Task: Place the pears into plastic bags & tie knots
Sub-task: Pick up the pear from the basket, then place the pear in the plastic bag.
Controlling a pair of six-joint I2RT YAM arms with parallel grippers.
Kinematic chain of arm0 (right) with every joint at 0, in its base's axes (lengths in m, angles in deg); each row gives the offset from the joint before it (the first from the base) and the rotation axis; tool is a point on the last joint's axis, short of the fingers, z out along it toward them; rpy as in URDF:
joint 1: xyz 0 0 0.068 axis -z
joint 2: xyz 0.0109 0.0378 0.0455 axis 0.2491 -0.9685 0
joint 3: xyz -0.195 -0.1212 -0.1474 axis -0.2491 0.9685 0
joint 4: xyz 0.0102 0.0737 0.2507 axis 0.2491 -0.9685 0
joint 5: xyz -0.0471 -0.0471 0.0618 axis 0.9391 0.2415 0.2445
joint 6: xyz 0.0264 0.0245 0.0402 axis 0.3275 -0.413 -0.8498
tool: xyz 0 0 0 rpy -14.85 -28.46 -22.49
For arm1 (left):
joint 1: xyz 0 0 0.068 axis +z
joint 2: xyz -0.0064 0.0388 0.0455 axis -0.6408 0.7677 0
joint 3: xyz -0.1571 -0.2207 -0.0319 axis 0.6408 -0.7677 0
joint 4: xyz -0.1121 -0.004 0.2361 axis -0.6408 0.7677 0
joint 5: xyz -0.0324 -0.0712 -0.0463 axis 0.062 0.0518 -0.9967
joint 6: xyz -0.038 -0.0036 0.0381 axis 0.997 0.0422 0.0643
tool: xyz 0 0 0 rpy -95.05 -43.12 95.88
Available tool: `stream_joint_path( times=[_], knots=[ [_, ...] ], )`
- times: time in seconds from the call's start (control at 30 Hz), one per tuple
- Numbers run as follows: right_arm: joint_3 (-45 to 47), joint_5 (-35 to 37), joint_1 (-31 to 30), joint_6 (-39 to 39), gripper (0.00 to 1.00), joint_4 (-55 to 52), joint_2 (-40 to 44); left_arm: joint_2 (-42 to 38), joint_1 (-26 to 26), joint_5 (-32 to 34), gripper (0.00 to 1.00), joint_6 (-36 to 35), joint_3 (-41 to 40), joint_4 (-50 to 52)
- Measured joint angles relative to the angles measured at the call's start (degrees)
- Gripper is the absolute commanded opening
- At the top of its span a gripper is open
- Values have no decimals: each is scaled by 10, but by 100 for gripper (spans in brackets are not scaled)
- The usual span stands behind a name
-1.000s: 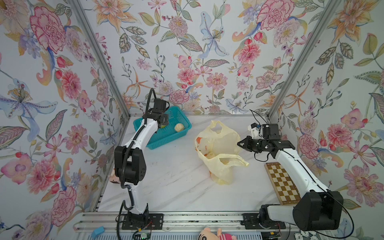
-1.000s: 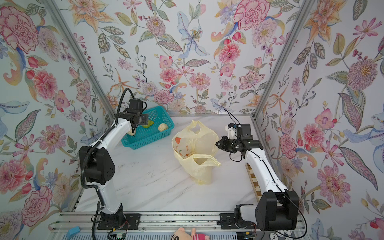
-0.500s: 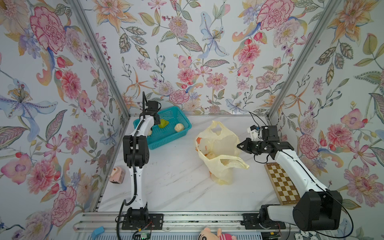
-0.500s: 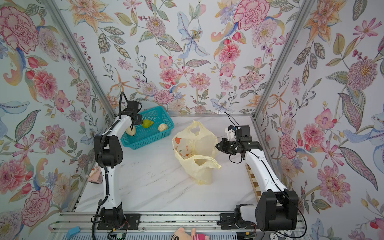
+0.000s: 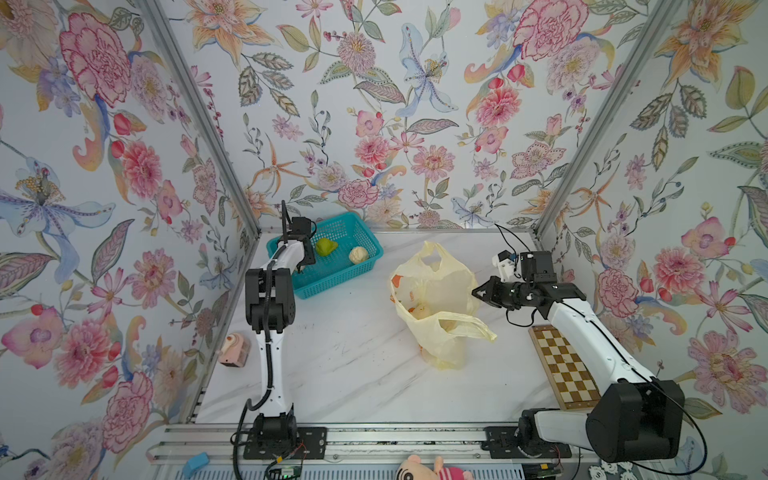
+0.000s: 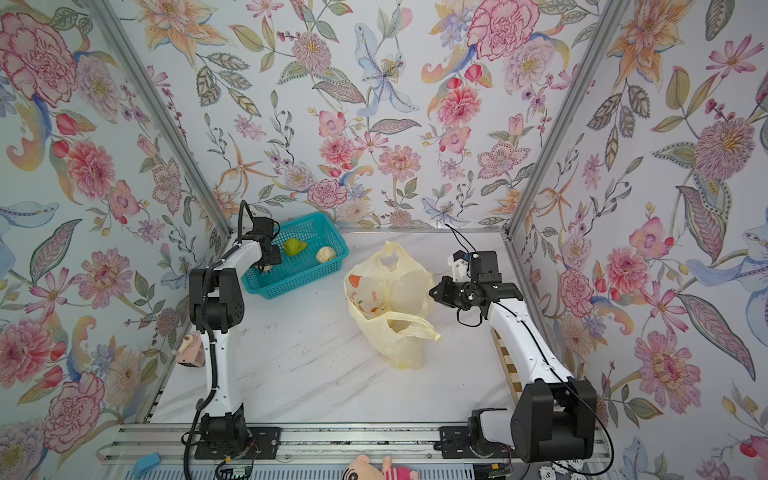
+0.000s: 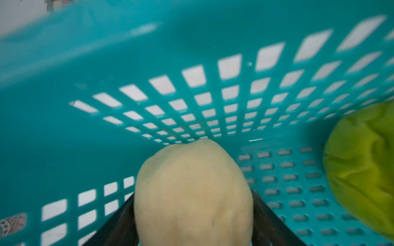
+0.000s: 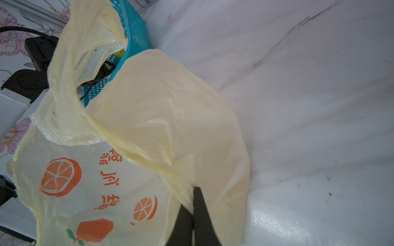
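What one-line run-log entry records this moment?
left gripper: astride cream-beige pear in teal plastic mesh basket, grip unclear | right gripper: shut on rim of translucent pale-yellow plastic bag | handle loops: untied

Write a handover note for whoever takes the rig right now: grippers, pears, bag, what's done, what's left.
Left gripper: down in the teal basket, jaws on either side of a cream pear; firm grip not confirmed.
Right gripper: shut on the rim of the plastic bag, holding the mouth open.
Also in the basket: a yellow-green pear and a second cream pear.
Done: pale fruit shows inside the bag; count unclear.
Left: move the three basket pears into the bag, then tie the handles. No knot yet.
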Motion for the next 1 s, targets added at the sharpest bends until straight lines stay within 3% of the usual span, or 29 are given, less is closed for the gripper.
stream_joint_path(
  times=[0.23,0.47,0.7,0.83,1.0],
  knots=[
    [0,0,-3,-2,1,0,0,-34,3,-7,54,-11,-63,-52],
    [0,0,-11,-2,1,0,0,-86,5,-49,52,-20,-125,-59],
    [0,7,-16,-6,1,0,0,-222,-8,-153,52,-21,-205,-94],
    [-1,9,-19,-7,1,1,0,-311,-36,-239,52,-15,-236,-128],
    [-2,10,-23,-10,1,1,0,-404,-128,-300,51,-15,-253,-163]
  ],
)
